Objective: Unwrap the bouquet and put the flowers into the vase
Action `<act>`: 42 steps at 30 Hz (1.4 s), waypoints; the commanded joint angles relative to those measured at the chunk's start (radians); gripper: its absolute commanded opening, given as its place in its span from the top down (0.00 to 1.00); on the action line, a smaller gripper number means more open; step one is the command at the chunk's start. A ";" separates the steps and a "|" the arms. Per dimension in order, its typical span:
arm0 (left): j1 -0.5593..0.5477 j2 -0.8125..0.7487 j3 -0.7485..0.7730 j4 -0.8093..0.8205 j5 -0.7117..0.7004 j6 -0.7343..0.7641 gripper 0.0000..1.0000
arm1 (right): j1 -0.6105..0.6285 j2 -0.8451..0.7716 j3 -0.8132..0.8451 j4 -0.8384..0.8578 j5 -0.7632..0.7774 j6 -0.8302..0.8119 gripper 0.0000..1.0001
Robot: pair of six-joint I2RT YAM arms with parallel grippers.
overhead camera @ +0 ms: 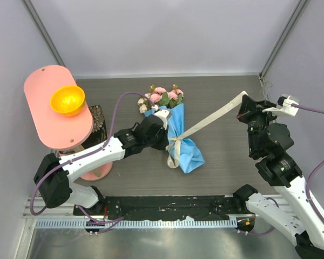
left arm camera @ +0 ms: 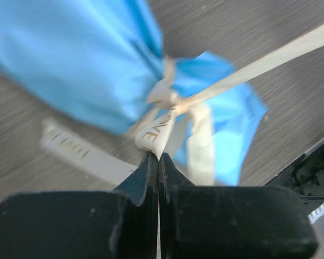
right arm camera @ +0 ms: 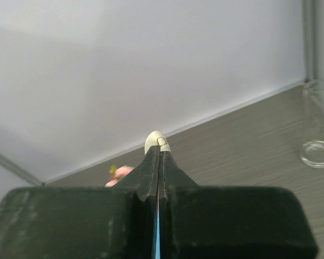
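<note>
While the bouquet (overhead camera: 182,141) lies flat, the left end effector (left arm camera: 158,157) pinches its ribbon (overhead camera: 210,120) near the knot, and the right end effector (right arm camera: 159,150) clenches the taut far end.

Left arm (overhead camera: 92,156): white shells over the long links, with bulky rounded black housings at each joint and a black block at the base.
Right arm (overhead camera: 283,186): the same build, with white link covers between black joint housings.
Left cable (overhead camera: 114,116): a thin purple lead that follows the white links, then arcs free up to the wrist.
Right cable (overhead camera: 316,111): purple, leaving a small white fitting (overhead camera: 285,102) at the wrist and running off to the right.
Left gripper (left arm camera: 157,157): matte black, with a wide blocky body and two wedge-shaped fingers tapering to thin tips.
Right gripper (right arm camera: 158,152): the same black wedge fingers on a broad, slightly grainy black block.
</note>
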 commanded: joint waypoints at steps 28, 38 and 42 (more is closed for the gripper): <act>0.005 -0.194 -0.222 -0.122 -0.094 -0.062 1.00 | -0.508 0.618 0.556 -0.180 -0.040 -0.037 0.99; 0.005 -0.302 -0.137 -0.073 0.224 -0.059 1.00 | -0.536 0.565 0.498 -0.189 -0.363 0.007 0.99; 0.005 -0.399 -0.047 -0.064 0.286 -0.085 1.00 | -0.527 0.514 0.338 -0.082 -0.728 0.102 0.99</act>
